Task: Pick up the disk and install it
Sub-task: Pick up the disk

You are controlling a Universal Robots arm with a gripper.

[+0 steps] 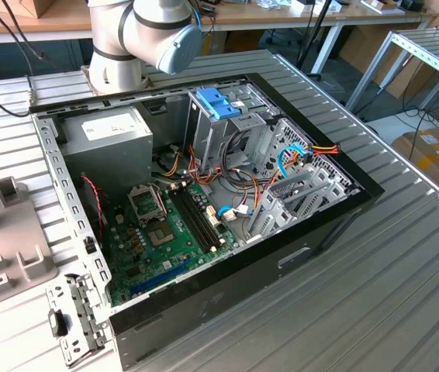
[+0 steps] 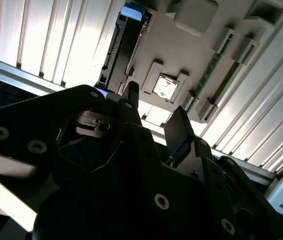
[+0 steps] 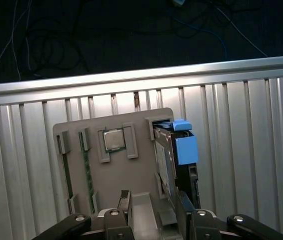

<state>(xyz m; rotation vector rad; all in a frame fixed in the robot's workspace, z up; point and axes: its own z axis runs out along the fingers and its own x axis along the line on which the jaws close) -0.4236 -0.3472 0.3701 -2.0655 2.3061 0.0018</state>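
A light grey holder tray (image 3: 126, 180) lies on a ribbed metal worktop (image 3: 251, 150). The disk (image 3: 164, 160) stands on its long edge in a slot along one side of this tray. It is a dark, flat drive with a bright blue plastic end piece (image 3: 185, 147) at the end away from the camera. It is seen edge-on, so any print on its faces cannot be read. In the second wrist view the disk (image 2: 126, 47) shows as a dark slab on the same tray.

Other pockets of the tray hold a square silver processor chip (image 3: 114, 140) and a thin green memory stick (image 3: 86, 170), also on edge. Marks on the chip cannot be made out.

The gripper (image 3: 153, 197) hangs over the near end of the tray. Its two dark fingers (image 3: 124, 205) are spread apart and nothing is pinched between them. One finger sits just beside the near end of the disk in the picture; whether it touches cannot be told.

In the exterior view, an open black computer case (image 1: 227, 267) lies on the worktop. Inside are a grey power supply (image 1: 126, 151) with a white sticker (image 1: 109, 124) of unreadable print, a metal drive cage (image 1: 204, 136) with a light-blue top, and a green motherboard (image 1: 165, 240). The arm (image 1: 146, 31) rises behind the case.
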